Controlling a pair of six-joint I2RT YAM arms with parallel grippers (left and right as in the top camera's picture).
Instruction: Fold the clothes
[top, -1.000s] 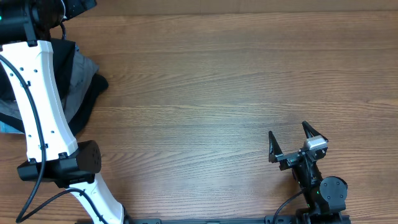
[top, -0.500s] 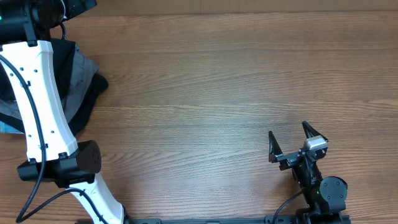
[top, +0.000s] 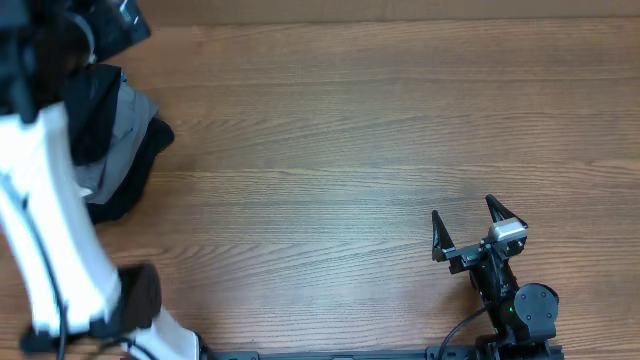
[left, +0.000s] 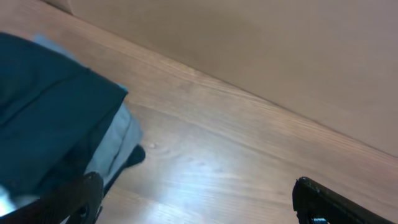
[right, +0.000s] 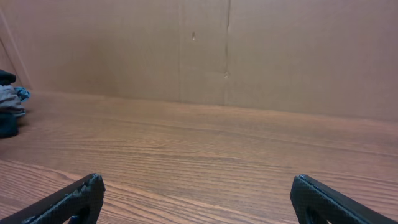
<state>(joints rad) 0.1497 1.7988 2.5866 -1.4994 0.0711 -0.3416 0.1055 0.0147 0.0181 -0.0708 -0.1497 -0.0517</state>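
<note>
A pile of clothes lies at the table's far left. Black fabric (top: 93, 115), the clothes, lies on top of it; no neck tag shows. In the left wrist view it fills the left side as dark fabric (left: 50, 106). My left gripper (left: 199, 200) is open and empty, with its left finger at the fabric's edge and bare wood between the fingers. In the overhead view my blurred white left arm (top: 45, 230) hides part of the pile. My right gripper (top: 466, 228) is open and empty near the front right; it also shows in the right wrist view (right: 198, 199).
A grey garment (top: 128, 125) lies under the black fabric, and a dark one (top: 125, 192) lies beneath that. The grey one shows in the left wrist view (left: 118, 140). A brown wall (right: 249, 56) stands behind the wooden table (top: 350, 140). The pile shows small at the far left of the right wrist view (right: 9, 102).
My left arm has moved and is blurred now; it has shifted left, so more of the black fabric and the pile shows. The right arm has not moved.
</note>
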